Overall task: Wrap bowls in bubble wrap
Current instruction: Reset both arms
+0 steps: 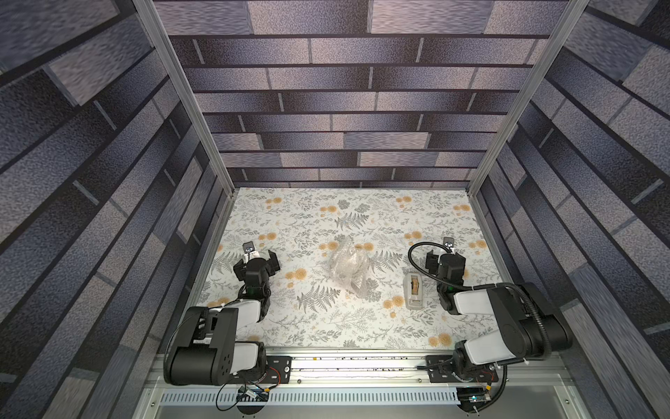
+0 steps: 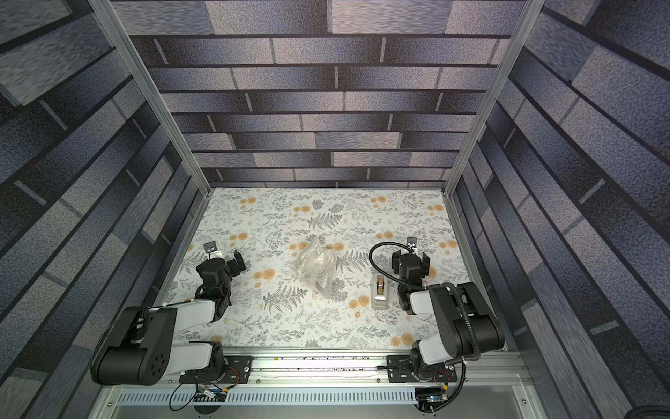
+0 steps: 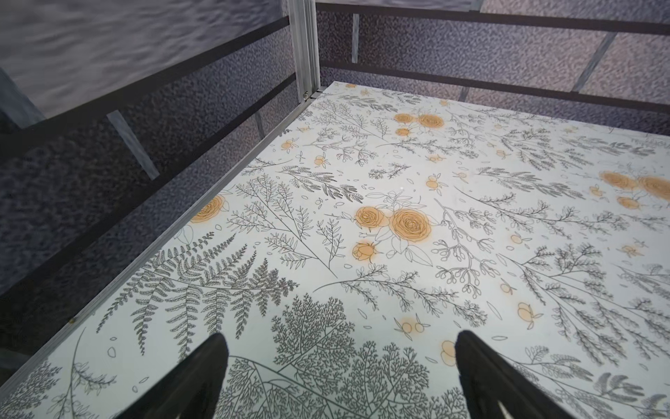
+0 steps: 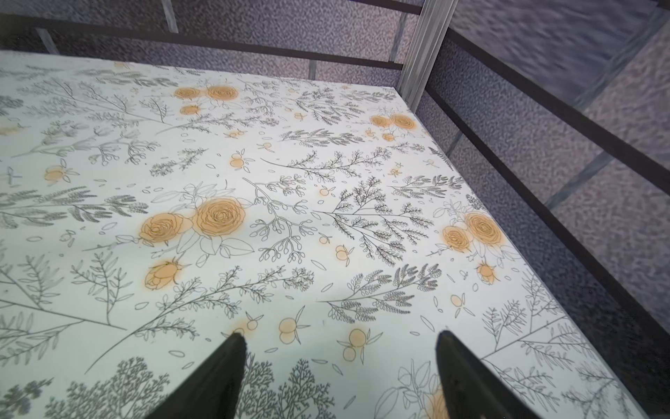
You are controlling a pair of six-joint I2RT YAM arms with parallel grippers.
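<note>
My left gripper [image 3: 339,344] is spread wide, its two dark, wedge-shaped fingers [image 3: 199,377] hanging over the bare table [image 3: 398,275] with nothing between them. My right gripper [image 4: 340,341] is likewise spread and empty. The table is a smooth white surface printed with fine grey ferns and orange roses.

In both top views the bubble wrap [image 1: 348,266] [image 2: 315,264] lies near the middle of the table, between my two arms and well apart from both grippers. It is clear, glossy and crinkled, bunched into a lumpy, elongated bundle (whether the bowl sits inside I cannot tell; the plastic shows only glare and folds). Its long axis runs roughly from the far side toward the near edge, slanting a little toward my right. The broad, rounded end lies farther away, and a narrow twisted tail [image 1: 357,288] points toward the near edge. Near that tail, on my right side, stands a grey, blocky tape dispenser [image 1: 413,290] with a tan roll, apart from the wrap
</note>
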